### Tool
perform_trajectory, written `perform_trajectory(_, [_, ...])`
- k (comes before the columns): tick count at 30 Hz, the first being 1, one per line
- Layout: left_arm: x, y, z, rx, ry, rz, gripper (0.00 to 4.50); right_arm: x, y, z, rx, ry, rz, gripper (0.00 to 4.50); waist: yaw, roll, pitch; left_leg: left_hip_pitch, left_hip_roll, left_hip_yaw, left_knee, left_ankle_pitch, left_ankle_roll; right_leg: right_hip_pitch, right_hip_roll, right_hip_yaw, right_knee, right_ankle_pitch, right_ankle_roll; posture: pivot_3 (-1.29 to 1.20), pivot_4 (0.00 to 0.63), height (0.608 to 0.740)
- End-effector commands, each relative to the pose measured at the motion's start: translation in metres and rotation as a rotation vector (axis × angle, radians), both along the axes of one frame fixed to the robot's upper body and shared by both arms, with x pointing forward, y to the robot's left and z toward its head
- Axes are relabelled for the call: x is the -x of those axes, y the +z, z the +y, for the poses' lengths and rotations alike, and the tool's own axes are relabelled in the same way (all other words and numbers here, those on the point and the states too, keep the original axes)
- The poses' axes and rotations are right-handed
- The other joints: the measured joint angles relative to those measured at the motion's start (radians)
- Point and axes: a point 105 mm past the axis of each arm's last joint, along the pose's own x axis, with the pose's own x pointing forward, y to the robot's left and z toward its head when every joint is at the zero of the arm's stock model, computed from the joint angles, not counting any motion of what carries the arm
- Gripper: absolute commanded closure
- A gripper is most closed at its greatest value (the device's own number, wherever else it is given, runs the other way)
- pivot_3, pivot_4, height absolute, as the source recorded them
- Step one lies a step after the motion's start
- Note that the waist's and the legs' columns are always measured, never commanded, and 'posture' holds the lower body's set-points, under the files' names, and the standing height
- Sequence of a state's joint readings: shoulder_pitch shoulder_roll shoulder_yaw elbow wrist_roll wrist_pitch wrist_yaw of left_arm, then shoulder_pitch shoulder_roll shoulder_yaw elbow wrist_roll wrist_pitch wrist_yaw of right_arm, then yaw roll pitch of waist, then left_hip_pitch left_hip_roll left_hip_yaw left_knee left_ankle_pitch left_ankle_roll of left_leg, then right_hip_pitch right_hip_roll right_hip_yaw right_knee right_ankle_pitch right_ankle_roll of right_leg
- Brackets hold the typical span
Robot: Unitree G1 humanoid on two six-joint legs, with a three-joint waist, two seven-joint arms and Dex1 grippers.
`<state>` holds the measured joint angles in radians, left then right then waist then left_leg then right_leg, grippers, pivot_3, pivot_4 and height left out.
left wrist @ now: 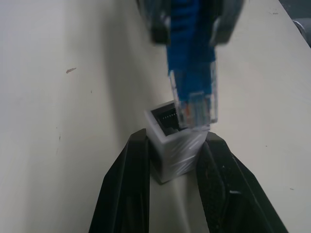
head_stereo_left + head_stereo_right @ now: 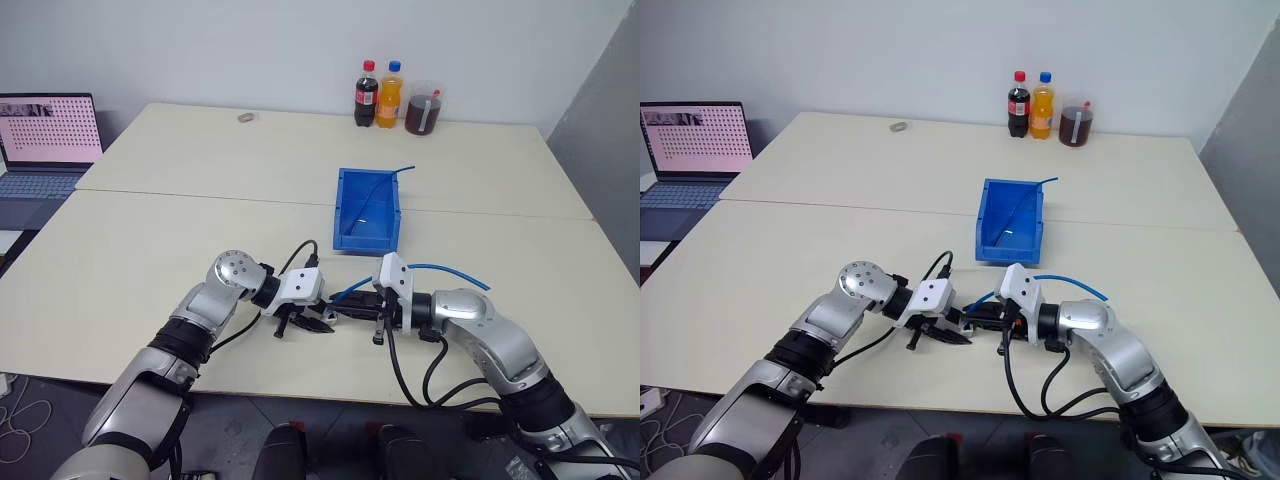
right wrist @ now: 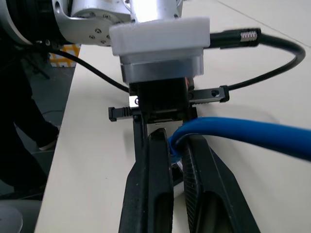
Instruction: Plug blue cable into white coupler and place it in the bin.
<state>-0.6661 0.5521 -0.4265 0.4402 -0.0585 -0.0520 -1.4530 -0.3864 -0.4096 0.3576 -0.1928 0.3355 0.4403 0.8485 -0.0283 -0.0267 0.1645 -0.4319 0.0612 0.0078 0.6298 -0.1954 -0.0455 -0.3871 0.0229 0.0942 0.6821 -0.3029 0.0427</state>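
My left gripper is shut on the white coupler, a small boxy block with its dark socket facing my right gripper. The right gripper is shut on the blue cable just behind its clear plug. The plug tip sits at the mouth of the socket, slightly off to one side. Both grippers meet tip to tip just above the table near its front edge. The rest of the cable arcs back over my right wrist. The blue bin stands on the table right behind the grippers.
A thin darker blue cable lies in the bin and sticks out over its far corner. Two bottles and a jug of dark liquid stand at the table's far edge. A laptop is at the far left.
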Motion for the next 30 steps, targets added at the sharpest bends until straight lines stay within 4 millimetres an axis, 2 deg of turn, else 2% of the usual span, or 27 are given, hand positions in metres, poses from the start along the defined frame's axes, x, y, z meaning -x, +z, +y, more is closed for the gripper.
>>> perform_trajectory(1, [0.014, -0.031, 0.005, -0.098, -0.018, 0.087, 3.52, 0.0, 0.008, 0.0, -0.004, 0.024, -0.055, 4.49, 0.0, 0.0, 0.0, 0.0, 0.0, 0.0, 0.0, 0.0, 0.0, 0.0, 0.0, 0.0, 0.0, 0.0, 0.0, 0.0, 0.15, 0.74])
perform_trajectory(23, [0.015, -0.034, 0.004, -0.071, 0.0, 0.094, 3.52, 0.003, -0.023, -0.001, 0.126, 0.033, -0.05, 4.49, -0.002, 0.006, -0.011, 0.005, 0.0, 0.001, 0.0, 0.0, 0.0, 0.004, 0.001, 0.001, 0.0, 0.0, 0.0, 0.0, 0.15, 0.74])
perform_trajectory(30, [0.015, -0.034, 0.002, -0.051, 0.026, 0.097, 3.52, 0.003, -0.021, -0.002, 0.104, -0.054, 0.024, 4.49, -0.002, 0.006, -0.013, 0.012, 0.001, 0.001, -0.001, 0.0, 0.0, 0.01, 0.0, 0.001, 0.0, -0.001, -0.001, 0.0, 0.15, 0.74])
